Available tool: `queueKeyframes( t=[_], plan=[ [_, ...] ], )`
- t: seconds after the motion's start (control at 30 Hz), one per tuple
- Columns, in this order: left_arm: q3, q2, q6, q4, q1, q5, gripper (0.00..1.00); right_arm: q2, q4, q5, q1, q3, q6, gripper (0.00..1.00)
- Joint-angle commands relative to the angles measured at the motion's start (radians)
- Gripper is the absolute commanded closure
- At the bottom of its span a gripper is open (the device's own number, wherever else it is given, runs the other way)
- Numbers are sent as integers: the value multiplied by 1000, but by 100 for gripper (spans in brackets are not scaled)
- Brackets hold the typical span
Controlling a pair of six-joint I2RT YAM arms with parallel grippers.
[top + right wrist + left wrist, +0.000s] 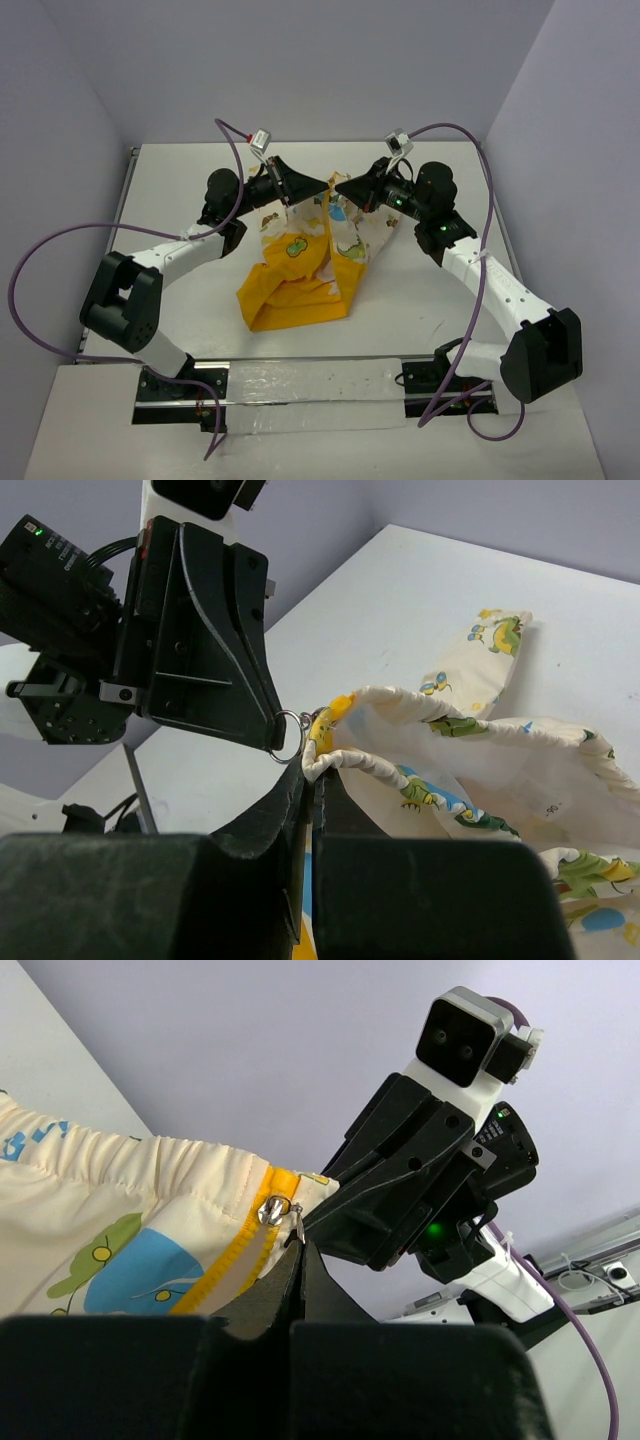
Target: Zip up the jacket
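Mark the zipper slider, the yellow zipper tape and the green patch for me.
zipper slider [272,1208], left wrist view, on its metal body.
yellow zipper tape [230,1258], left wrist view, middle of the strip.
green patch [293,247], top external view, centre of the patch.

The jacket [305,260] is soft matt cloth with a puckered, stitched hem; its yellow panels look smoother. The zip pull [272,1209] is bright polished metal (the ring [287,737] on it likewise). The left gripper [303,1252] and right gripper [310,780] are hard black plastic, matt. The arm shells [500,285] are smooth white plastic. The table [160,180] is white, matt and smooth.
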Motion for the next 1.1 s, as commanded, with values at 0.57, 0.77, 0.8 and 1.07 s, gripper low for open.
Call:
queueKeyframes(
  t=[0.57,0.77,0.8,1.07],
  plan=[
    [-105,-44,-53,124,12,36,100,-36,61,72,7,17,-65,100],
    [-120,-71,-93,126,41,60,100,-38,-22,92,4,34,-158,100],
    [-118,-72,-106,135,43,64,100,-35,-30,90,5,34,-169,100],
    [-68,-7,-348,385,42,77,100,-15,-24,46,5,18,-182,100]
  ],
)
